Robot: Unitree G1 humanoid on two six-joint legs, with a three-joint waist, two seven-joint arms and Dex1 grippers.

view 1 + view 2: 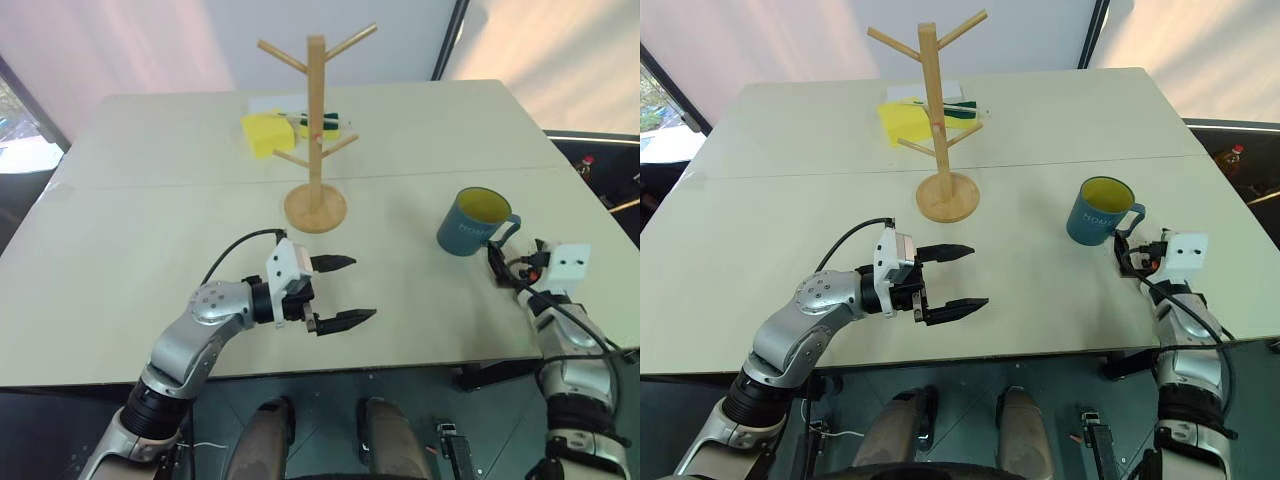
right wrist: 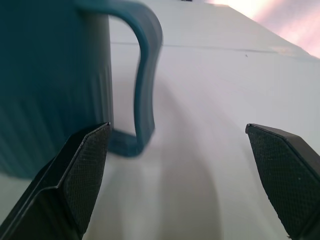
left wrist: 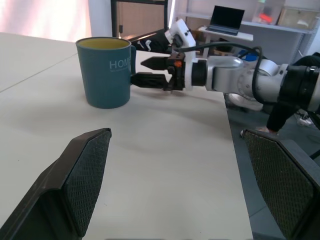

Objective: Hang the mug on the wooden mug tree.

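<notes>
Pale tabletop made of two abutting panels is seen carrying the items. The mug, teal-blue with a yellow interior and pale lettering reading "HOME" on its side, is stood upright near the table's right edge, and nothing can be seen inside it. Its loop handle is turned toward the right gripper, whose two black fingers are spread wide. In the right wrist view the handle is seen between the fingers and just ahead of them, closer to one finger; contact is not observed. The wooden mug tree is stood upright on its round base near the table's centre, well apart from the mug, with all pegs bare. A yellow sponge and some white paper with a green item are noted behind it. The left gripper is held over the front of the table, pointed toward the mug, fingers spread apart and holding nothing.
</notes>
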